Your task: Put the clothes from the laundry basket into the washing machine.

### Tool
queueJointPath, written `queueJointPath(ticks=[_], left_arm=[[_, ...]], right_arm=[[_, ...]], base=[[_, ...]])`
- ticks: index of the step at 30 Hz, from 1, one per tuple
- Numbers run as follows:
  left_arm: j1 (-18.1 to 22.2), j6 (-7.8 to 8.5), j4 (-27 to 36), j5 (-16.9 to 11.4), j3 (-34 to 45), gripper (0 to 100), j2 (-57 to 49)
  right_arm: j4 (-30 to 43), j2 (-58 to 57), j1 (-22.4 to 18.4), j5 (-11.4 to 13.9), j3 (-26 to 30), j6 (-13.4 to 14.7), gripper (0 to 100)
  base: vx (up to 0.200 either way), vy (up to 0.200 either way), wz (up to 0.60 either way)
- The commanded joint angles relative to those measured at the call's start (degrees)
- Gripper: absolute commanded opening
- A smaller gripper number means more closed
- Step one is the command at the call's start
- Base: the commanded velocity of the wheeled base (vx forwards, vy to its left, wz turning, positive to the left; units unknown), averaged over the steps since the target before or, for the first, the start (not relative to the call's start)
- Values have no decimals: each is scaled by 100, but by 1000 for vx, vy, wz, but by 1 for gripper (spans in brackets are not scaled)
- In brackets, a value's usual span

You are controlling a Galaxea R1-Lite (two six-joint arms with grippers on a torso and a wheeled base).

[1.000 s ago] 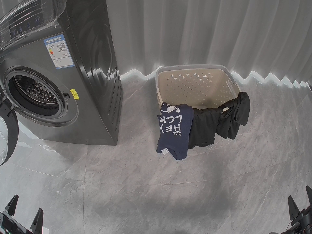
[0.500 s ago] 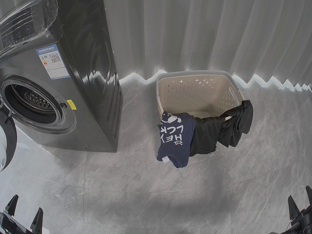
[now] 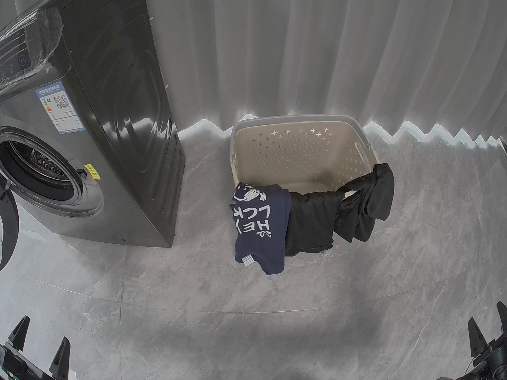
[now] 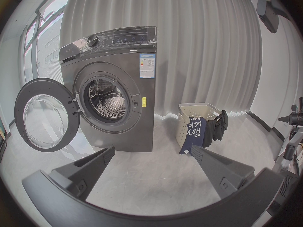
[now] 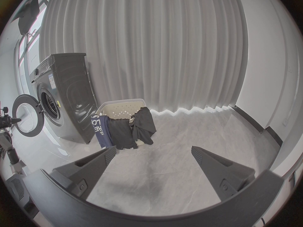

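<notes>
A beige laundry basket (image 3: 296, 133) stands on the floor before the curtain. Over its near rim hang a navy printed shirt (image 3: 261, 228) and a black garment (image 3: 312, 222); another black garment (image 3: 369, 199) drapes over its right corner. To the basket's left is the grey washing machine (image 3: 116, 112), its round door (image 4: 44, 114) swung open and its drum (image 4: 107, 98) empty. My left gripper (image 3: 41, 339) is low at the near left, open and empty. At the near right my right gripper (image 3: 486, 325) is open and empty as well. Both are well short of the basket.
Grey curtains (image 3: 317, 43) hang behind the basket and machine. Grey tiled floor (image 3: 253, 317) stretches between me and the basket. The open door juts out to the machine's left (image 3: 6, 228). A dark skirting (image 5: 252, 120) runs along the right wall.
The whole head view has shifted: machine and basket sit further left in the picture, so the camera moved. The clothes and both grippers look unchanged.
</notes>
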Motion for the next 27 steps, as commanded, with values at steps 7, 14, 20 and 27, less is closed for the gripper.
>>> queueJointPath(ticks=[7, 14, 20, 27], left_arm=[[5, -4, 2, 2, 101, 100, -104], [5, -13, 2, 2, 101, 100, -104], [5, -13, 2, 2, 101, 100, -104], [5, -13, 2, 2, 101, 100, -104]], right_arm=[[0, -93, 1, 0, 13, 2, 100], [0, -93, 1, 0, 13, 2, 100], [0, -93, 1, 0, 13, 2, 100], [0, -93, 1, 0, 13, 2, 100]], base=[[0, 0, 0], [143, 0, 0], [200, 0, 0], [29, 0, 0]])
